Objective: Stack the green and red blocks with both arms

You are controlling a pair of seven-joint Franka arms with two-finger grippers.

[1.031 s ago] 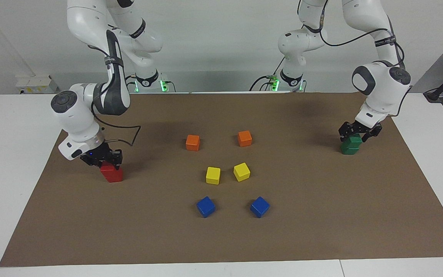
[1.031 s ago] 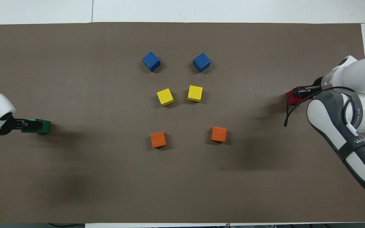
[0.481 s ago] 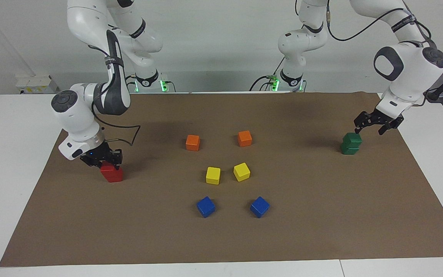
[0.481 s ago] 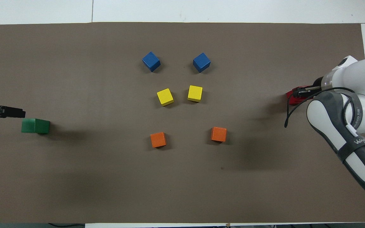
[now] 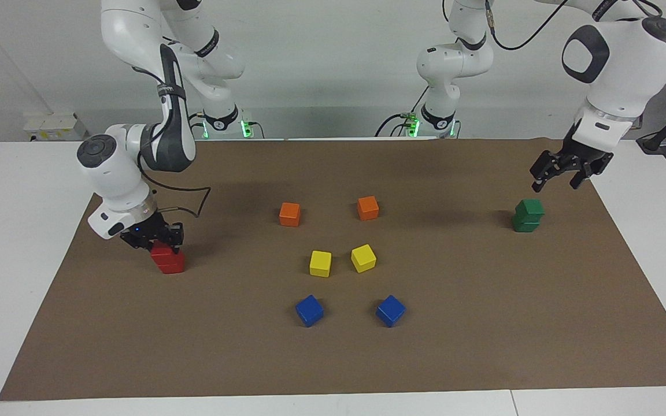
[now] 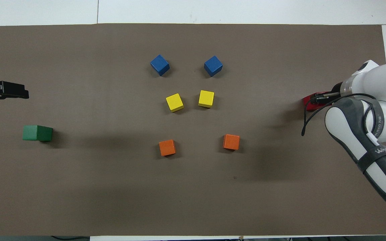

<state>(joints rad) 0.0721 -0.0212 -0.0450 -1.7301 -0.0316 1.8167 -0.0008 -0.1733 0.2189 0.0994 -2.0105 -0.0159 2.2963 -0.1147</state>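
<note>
- The left end effector (image 5: 561, 179) hangs with fingers spread above the green stack (image 5: 528, 215), not touching it.
- The right end effector (image 5: 156, 241) pinches the top of the red stack (image 5: 167, 259).
- Orange cubes (image 5: 289, 214), yellow cubes (image 5: 320, 263) and blue cubes (image 5: 309, 310) lie mid-surface — well apart from both stacks.

A brown mat (image 5: 483, 323) carries green stack (image 5: 528, 215), red stack (image 5: 169, 259), and orange, yellow, blue cubes.

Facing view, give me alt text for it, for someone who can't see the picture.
Two white robot arms work at a brown mat: the right gripper is down on a stack of two red blocks, while the left gripper hangs open above a finished stack of two green blocks. Pairs of orange, yellow and blue cubes sit mid-mat.
</note>
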